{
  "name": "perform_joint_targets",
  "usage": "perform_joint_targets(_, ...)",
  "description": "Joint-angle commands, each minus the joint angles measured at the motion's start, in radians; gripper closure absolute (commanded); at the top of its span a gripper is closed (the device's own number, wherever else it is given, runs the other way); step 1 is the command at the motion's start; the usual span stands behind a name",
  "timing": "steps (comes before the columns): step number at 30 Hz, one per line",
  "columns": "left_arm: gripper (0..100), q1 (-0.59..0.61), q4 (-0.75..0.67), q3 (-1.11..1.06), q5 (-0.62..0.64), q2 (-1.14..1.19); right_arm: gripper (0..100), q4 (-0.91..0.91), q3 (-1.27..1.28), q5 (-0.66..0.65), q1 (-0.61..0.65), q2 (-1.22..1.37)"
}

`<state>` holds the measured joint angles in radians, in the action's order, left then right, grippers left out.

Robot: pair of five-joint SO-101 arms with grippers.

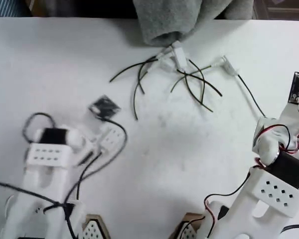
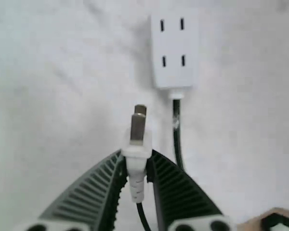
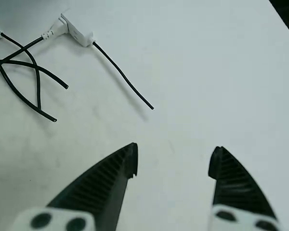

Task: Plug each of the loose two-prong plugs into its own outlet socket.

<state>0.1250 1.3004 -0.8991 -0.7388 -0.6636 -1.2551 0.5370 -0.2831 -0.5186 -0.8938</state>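
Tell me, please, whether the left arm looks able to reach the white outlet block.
Probably yes. The left pincer is shut on a two-prong plug, prongs pointing roughly toward the outlet block, with bare table between them. The block's black cord runs beside the path, not across it.

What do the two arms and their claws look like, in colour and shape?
The left arm and right arm are white plastic shells with small holes and black motor blocks. Black cables cross the left one; red and black wires the right one. The left claw and right claw have dark, ribbed, pointed fingers on white bases.
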Motion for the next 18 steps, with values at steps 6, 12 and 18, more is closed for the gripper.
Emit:
perform_joint_targets(6, 98, 0.409, -0.144, -0.021, -0.434, -0.022, 75.7, -0.002, -0.006, -0.008, 0.01, -0.005)
perform_joint_targets(12, 98, 0.555, -0.491, -0.331, -0.651, -0.022, 75.7, -0.005, -0.005, -0.011, 0.042, -0.002)
perform_joint_targets(18, 97, 0.538, -0.75, -0.569, -0.677, -0.024, 75.7, -0.002, 0.041, -0.012, 0.136, -0.008)
